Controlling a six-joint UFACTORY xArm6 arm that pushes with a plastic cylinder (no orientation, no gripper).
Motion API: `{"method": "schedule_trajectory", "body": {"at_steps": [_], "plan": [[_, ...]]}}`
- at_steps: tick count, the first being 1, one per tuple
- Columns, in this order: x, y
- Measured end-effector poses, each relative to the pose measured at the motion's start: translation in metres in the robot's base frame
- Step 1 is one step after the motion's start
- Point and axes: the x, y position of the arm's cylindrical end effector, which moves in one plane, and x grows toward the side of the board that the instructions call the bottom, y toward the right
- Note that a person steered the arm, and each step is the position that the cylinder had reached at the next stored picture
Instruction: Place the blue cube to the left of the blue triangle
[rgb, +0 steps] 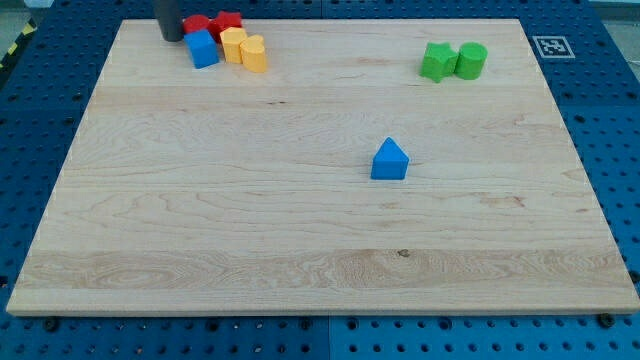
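Observation:
The blue cube (202, 49) sits near the view's top left, in a tight cluster with two red blocks and two yellow blocks. The blue triangle (389, 160) stands alone right of the board's middle. My rod comes down at the view's top left, and my tip (170, 37) rests on the board just left of and slightly above the blue cube, next to the left red block. A small gap shows between the tip and the cube.
A red round block (194, 24) and a red block (228, 23) sit behind the cube. Two yellow blocks (233, 44) (254, 54) lie to its right. A green star block (436, 61) and a green cylinder (471, 60) sit at the top right. The wooden board (300, 250) lies on a blue pegboard.

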Motion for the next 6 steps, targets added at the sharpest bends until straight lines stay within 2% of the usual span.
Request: {"method": "schedule_trajectory", "body": {"at_steps": [2, 4, 5, 6], "plan": [[0.0, 0.011], [0.062, 0.028], [0.081, 0.068], [0.08, 0.081]]}}
